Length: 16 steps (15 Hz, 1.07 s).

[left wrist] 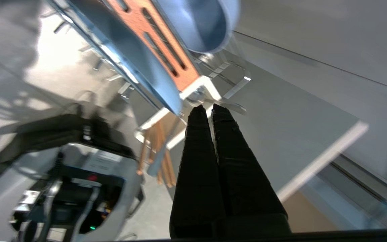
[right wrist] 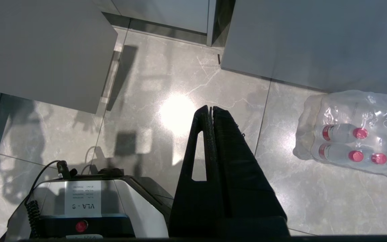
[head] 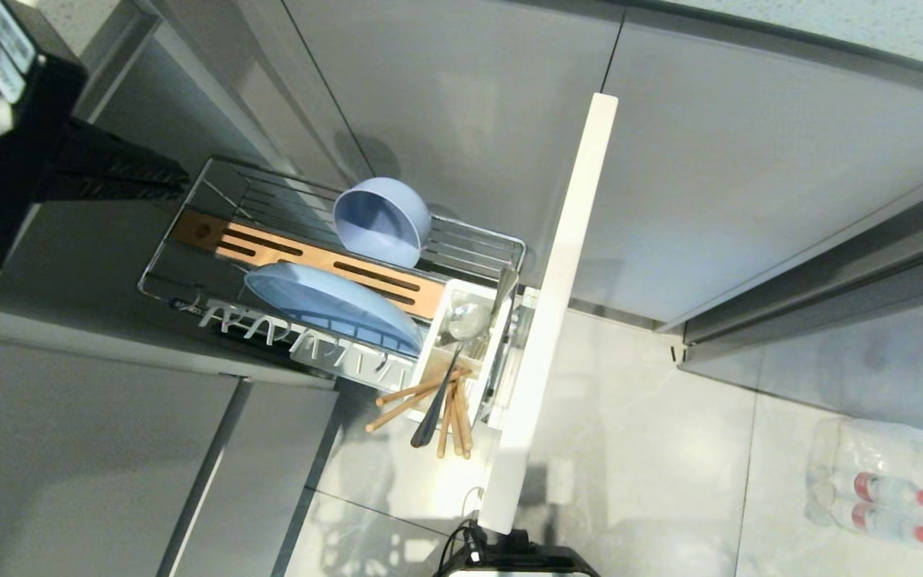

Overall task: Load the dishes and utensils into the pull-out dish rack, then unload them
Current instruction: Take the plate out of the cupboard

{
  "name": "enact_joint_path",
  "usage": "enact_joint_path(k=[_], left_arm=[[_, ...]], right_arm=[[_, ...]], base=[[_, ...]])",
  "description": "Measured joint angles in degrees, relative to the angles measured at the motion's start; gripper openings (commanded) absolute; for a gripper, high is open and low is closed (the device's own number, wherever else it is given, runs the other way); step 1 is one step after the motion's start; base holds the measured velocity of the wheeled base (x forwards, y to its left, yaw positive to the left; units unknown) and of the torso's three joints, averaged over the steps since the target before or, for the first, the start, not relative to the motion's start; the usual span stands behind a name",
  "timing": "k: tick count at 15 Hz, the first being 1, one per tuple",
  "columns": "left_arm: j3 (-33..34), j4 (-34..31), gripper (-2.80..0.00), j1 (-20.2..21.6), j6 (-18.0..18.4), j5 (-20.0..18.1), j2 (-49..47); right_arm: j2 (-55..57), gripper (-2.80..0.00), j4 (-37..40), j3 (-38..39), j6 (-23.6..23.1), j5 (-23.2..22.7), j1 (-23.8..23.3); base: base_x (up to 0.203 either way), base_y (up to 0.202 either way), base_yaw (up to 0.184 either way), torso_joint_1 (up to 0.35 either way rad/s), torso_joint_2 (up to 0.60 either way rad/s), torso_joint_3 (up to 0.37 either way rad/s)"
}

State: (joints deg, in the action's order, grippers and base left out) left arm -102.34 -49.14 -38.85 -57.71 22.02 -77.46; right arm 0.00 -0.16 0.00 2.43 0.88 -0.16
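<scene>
The pull-out dish rack [head: 477,240] stands drawn out of the cabinet, its white front panel [head: 558,320] edge-on. The light-blue plate [head: 333,304] leans on edge beside the slotted wooden bar [head: 269,248]. Behind the bar the grey-blue bowl [head: 381,220] rests on its side. In the white caddy [head: 461,353] stand the chopsticks [head: 409,397] and the spoon [head: 468,319]. My left gripper [head: 181,178] is shut and empty at the rack's far left end. In the left wrist view that gripper [left wrist: 209,107] points along the plate [left wrist: 136,57] and bowl [left wrist: 200,23] towards the caddy. My right gripper [right wrist: 210,108] hangs shut over the floor.
A shrink-wrapped pack of water bottles [head: 886,481] lies on the tiled floor at the right. My own base [head: 509,557] sits just in front of the rack's panel. Grey cabinet fronts [head: 750,160] run behind and on both sides of the rack.
</scene>
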Motion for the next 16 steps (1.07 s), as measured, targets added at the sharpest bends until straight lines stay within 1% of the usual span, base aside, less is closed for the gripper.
enact_joint_path(k=[4,5,6,7,10,14,16], left_arm=[[0.0,-0.09,-2.8,-4.8,-0.48,8.71,-3.17],[0.02,-0.09,-2.8,-5.76,-0.48,10.52,-3.84],[0.11,-0.14,-2.8,-6.38,-0.5,11.49,-4.38],[0.32,-0.37,0.0,-6.7,-0.56,11.93,-4.85],[1.53,-0.67,0.0,-6.95,-2.02,12.23,-5.59],[4.51,-0.83,0.0,-6.9,-3.09,12.49,-5.98],[5.84,-0.91,0.0,-6.85,-4.24,14.38,-6.52]], right_arm=[[0.0,-2.8,0.02,0.0,0.02,0.0,0.0],[0.0,-2.8,0.0,0.0,0.0,0.0,0.0],[0.0,-2.8,0.0,0.0,0.02,0.0,0.0],[0.0,-2.8,0.0,0.0,0.02,0.0,0.0],[0.0,-2.8,0.0,0.0,0.0,0.0,0.0],[0.0,-2.8,-0.02,0.0,0.0,0.0,0.02],[0.0,-2.8,0.0,0.0,0.0,0.0,0.02]], base=[[0.0,0.0,0.0,0.0,0.0,0.0],[0.0,0.0,0.0,0.0,0.0,0.0],[0.0,0.0,0.0,0.0,0.0,0.0],[0.0,0.0,0.0,0.0,0.0,0.0],[0.0,0.0,0.0,0.0,0.0,0.0],[0.0,0.0,0.0,0.0,0.0,0.0],[0.0,0.0,0.0,0.0,0.0,0.0]])
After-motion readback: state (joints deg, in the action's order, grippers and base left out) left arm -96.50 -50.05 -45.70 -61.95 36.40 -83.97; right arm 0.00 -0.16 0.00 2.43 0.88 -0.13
